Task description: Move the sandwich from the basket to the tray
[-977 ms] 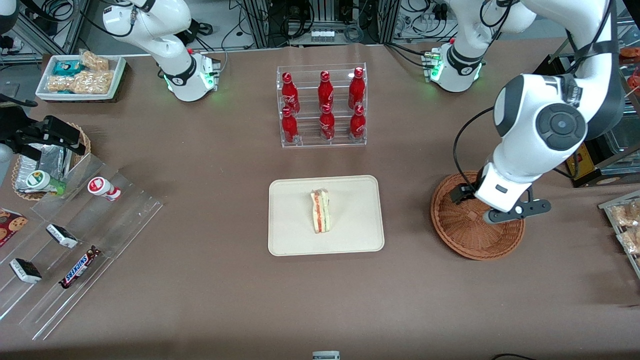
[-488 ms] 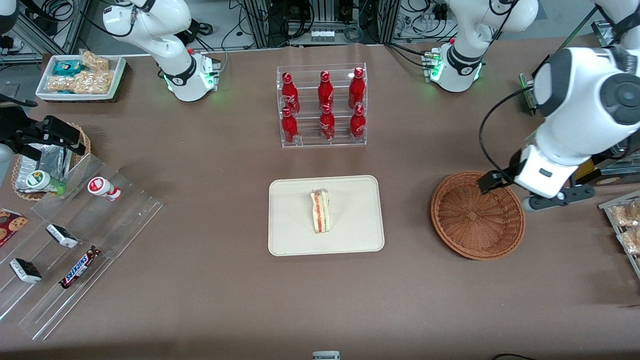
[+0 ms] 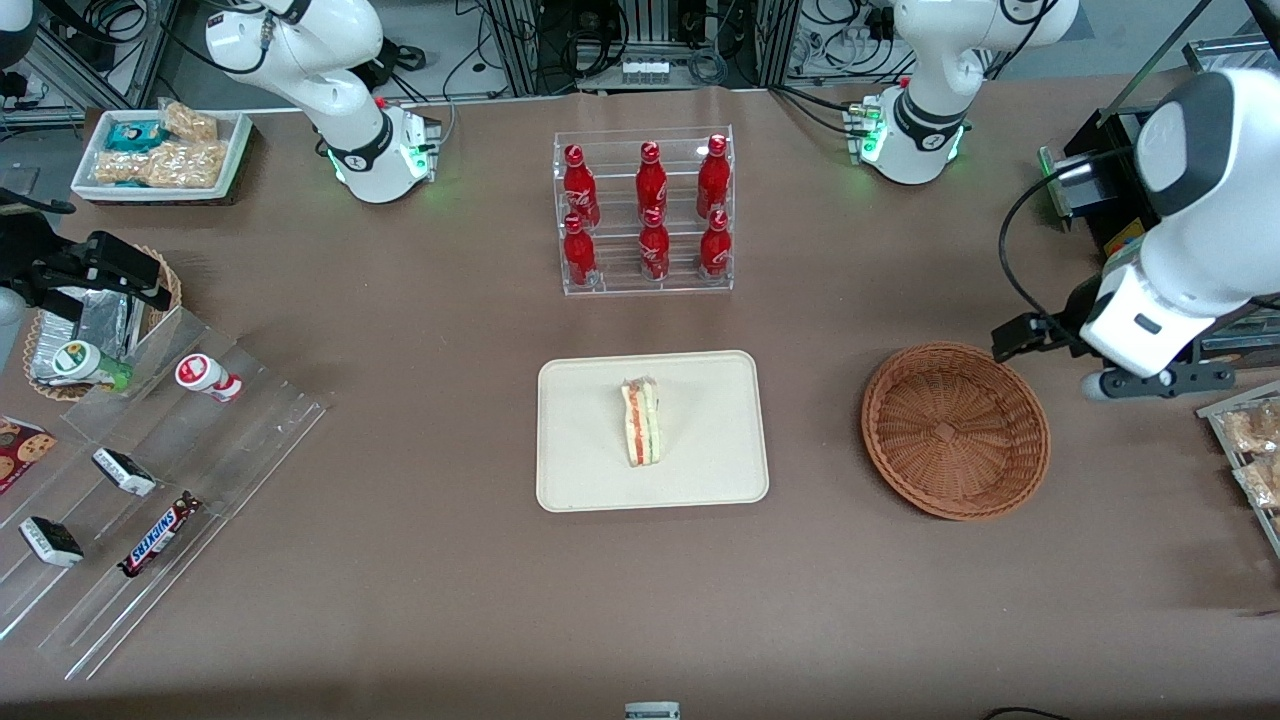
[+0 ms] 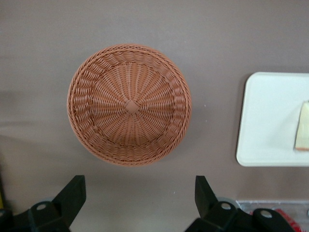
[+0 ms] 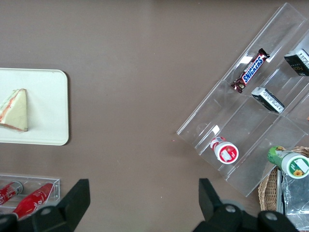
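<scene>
The sandwich (image 3: 640, 420), a white wedge with red and pale filling, lies in the middle of the cream tray (image 3: 580, 450). The round brown wicker basket (image 3: 955, 430) beside the tray has nothing in it. My left gripper (image 3: 1150, 383) hangs above the table just off the basket's rim, toward the working arm's end, apart from the basket. In the left wrist view the gripper (image 4: 140, 203) is open with nothing between its black fingertips (image 4: 72, 193). That view also takes in the whole basket (image 4: 129, 104), the tray (image 4: 270, 121) and an edge of the sandwich (image 4: 303, 126).
A clear rack of red bottles (image 3: 645, 210) stands farther from the camera than the tray. Toward the parked arm's end are a stepped acrylic display with candy bars (image 3: 150, 480), a foil-lined basket (image 3: 90, 320) and a white snack tray (image 3: 160, 150). Snack packets (image 3: 1250, 450) lie near my gripper.
My gripper has moved from over the basket out past its rim toward the working arm's end of the table. The basket now shows whole. Sandwich and tray have not moved.
</scene>
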Robot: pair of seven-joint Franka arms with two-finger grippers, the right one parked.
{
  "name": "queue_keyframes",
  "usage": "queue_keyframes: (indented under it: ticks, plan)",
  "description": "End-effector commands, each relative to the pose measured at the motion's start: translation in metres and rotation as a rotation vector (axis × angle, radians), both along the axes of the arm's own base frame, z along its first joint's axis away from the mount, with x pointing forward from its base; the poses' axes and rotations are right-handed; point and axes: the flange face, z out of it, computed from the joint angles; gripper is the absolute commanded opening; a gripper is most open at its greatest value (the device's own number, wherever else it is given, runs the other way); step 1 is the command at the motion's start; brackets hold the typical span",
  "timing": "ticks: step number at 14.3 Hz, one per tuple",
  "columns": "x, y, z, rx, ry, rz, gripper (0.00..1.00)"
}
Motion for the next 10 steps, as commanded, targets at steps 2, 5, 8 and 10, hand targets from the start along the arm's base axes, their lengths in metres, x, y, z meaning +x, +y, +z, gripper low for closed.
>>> queue_keyframes:
  ticks: [2,5,8,10]
  plan:
    - [-0.011,0.009,0.040,-0.012,-0.020,-0.126,1.00]
    - [-0.017,0.018,0.058,-0.006,-0.050,-0.150,1.00]
    - [-0.017,0.016,0.057,-0.001,-0.046,-0.142,1.00]
    - [-0.020,0.016,0.054,0.028,-0.027,-0.147,1.00]
